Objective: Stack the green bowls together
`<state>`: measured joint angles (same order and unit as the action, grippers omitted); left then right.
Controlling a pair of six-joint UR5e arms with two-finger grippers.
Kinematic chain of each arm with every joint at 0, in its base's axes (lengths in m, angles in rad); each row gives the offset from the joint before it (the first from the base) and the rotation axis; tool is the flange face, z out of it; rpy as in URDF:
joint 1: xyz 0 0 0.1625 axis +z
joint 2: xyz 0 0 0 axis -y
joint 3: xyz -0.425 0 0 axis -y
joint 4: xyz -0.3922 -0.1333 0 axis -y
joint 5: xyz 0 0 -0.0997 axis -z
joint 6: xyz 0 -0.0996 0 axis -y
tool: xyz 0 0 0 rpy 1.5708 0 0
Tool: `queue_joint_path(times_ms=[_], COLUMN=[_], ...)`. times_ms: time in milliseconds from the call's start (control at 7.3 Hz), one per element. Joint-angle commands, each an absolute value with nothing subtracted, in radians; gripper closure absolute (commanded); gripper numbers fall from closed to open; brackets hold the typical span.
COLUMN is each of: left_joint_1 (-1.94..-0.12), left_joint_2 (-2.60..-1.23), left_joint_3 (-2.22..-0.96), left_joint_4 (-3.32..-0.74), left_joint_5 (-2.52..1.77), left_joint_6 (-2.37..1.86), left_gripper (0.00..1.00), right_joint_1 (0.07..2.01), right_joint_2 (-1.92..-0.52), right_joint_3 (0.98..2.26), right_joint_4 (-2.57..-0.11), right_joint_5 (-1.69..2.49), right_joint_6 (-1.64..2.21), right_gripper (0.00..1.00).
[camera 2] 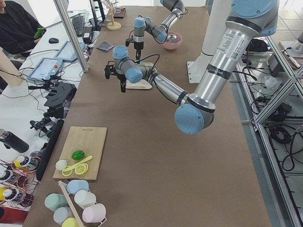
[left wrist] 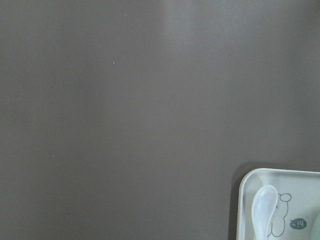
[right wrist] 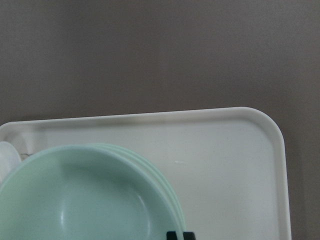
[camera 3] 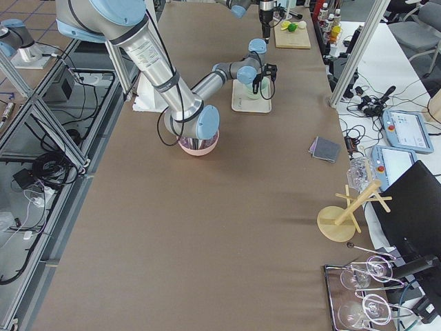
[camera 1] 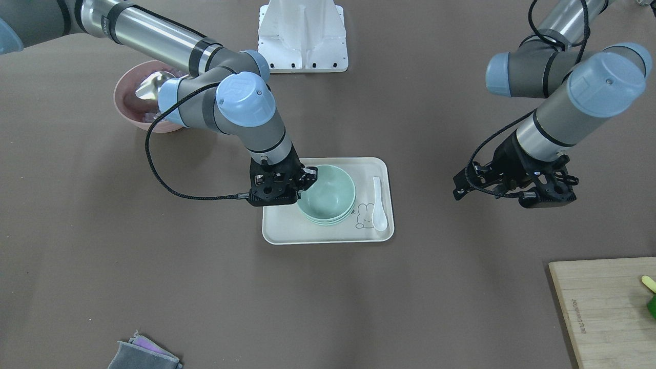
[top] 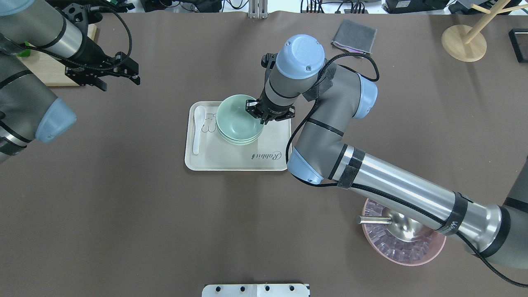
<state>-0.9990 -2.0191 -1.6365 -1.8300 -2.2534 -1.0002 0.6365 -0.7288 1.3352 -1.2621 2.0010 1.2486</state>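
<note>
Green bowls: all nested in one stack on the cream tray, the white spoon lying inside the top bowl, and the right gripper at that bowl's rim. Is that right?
Not quite. The white spoon is not inside the top bowl; it lies on the cream tray beside the stack, as the overhead exterior view shows. The rest holds: the green bowls are nested in one stack on the tray, with the right gripper at the top bowl's rim.

On the green bowls we see only rim edges of the lower two. The right gripper covers the nearest tray corner and the bowl rim there; it's clamped on the rim. Right wrist view crops the stack at its bottom edge. Left wrist view catches one tray corner and part of the spoon.
</note>
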Motion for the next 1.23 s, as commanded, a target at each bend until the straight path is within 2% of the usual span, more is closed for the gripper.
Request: queue_joint_path(times_ms=[0,822,959,1096], left_joint_1=[-0.999,-1.000,-1.000,-1.000], left_joint_2=[-2.020,-2.022,-2.022,-2.022], left_joint_3=[-1.632,-1.626,-1.626,-1.626], left_joint_4=[-1.830,-1.835,-1.835,-1.835], left_joint_5=[-2.253,-2.253,-2.253,-2.255], left_joint_6=[-1.000,-1.000,-1.000,-1.000], left_gripper=[0.02,0.02,0.02,0.02], right_joint_1=[0.635,0.629,0.629,0.629], right_joint_2=[-0.726,-0.716,-0.716,-0.718], right_joint_3=[1.324,1.316,1.318,1.319], right_joint_4=[-1.261,-1.259,-1.259,-1.258], right_joint_5=[2.000,1.982,1.980,1.977], right_joint_6=[1.247,1.243,1.239,1.232], right_gripper=[1.00,1.00,0.05,0.00])
